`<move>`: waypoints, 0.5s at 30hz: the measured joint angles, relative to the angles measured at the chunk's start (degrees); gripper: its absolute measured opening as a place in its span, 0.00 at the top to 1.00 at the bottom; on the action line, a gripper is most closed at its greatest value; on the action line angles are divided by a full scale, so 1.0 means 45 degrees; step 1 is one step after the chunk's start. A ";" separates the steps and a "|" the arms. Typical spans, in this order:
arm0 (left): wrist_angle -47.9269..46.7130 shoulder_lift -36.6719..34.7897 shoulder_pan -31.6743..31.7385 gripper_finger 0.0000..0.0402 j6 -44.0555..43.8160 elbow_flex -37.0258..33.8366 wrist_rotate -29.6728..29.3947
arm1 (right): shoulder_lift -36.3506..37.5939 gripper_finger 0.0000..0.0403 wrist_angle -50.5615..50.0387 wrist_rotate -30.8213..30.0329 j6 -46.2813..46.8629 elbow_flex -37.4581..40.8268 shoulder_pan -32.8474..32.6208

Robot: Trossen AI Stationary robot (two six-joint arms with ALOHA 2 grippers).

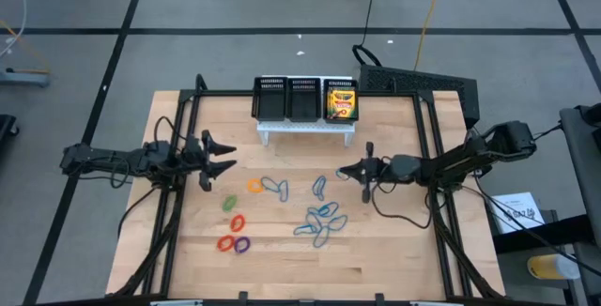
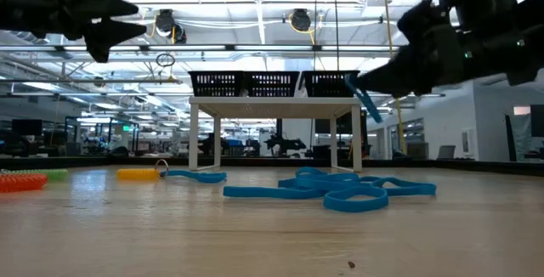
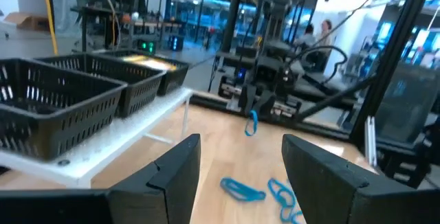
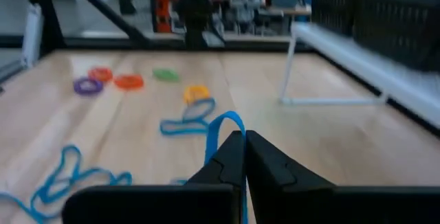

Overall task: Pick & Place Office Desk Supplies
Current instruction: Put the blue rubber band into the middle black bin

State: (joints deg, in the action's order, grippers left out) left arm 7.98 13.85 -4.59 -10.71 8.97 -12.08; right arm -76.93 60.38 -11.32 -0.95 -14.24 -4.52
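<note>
Tabletop (image 1: 394,250) | right tool (image 4: 242,157) clamps 1 blue loop (image 4: 223,131) (lifted) | left tool (image 1: 223,156) agape, empty | 1 crayon box (image 1: 342,103)

**No legible text in any view**

The crayon box (image 1: 342,102) in the organiser (image 1: 302,99), well beyond both sets of fingers, carries print on its yellow-and-green face, but it is too small to read. A white sheet (image 1: 515,210) lying off the table, behind the right arm and far from its fingers, shows dark markings that cannot be made out either. The lit screens and signs in the room beyond the table, seen past the left fingers (image 3: 173,176), are blurred and give no readable words, numbers or brands.
</note>
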 joint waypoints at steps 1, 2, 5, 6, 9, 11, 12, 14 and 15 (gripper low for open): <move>0.0187 0.0002 0.0002 0.46 -0.0002 0.0000 0.0002 | 0.0000 1.00 0.0230 0.0184 -0.0009 0.0000 0.0070; 0.0440 0.0011 0.0000 0.46 -0.0002 0.0000 0.0000 | 0.0000 1.00 0.0489 0.0242 -0.0049 0.0000 0.0148; 0.1124 -0.0005 0.0002 0.46 -0.0002 0.0000 0.0000 | 0.0000 1.00 0.0948 0.0281 -0.0049 -0.0004 0.0358; 0.1258 0.0004 -0.0003 0.46 -0.0006 0.0000 0.0000 | 0.0000 1.00 0.1010 0.0331 -0.0049 0.0000 0.0431; 0.1596 0.0005 -0.0002 0.46 -0.0221 0.0000 -0.0014 | 0.0000 1.00 0.1218 0.0639 -0.0042 -0.0078 0.0688; 0.1886 0.0005 0.0000 0.46 -0.0456 0.0000 -0.0195 | 0.0000 1.00 0.1185 0.0920 0.0014 -0.0286 0.0807; 0.1965 0.0000 0.0002 0.46 -0.0549 0.0000 -0.0281 | 0.0000 1.00 0.1189 0.0943 0.0019 -0.0403 0.0845; 0.2093 0.0006 0.0002 0.46 -0.0780 0.0000 -0.0315 | 0.0000 1.00 0.1195 0.1201 -0.0097 -0.0637 0.0850; 0.2252 0.0010 0.0009 0.46 -0.0776 0.0000 -0.0335 | 0.0000 1.00 0.1190 0.1267 -0.0236 -0.0753 0.0847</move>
State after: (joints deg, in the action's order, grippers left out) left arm 18.12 13.89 -4.55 -14.20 8.97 -13.58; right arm -76.93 65.73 -5.62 -2.01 -17.63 -0.71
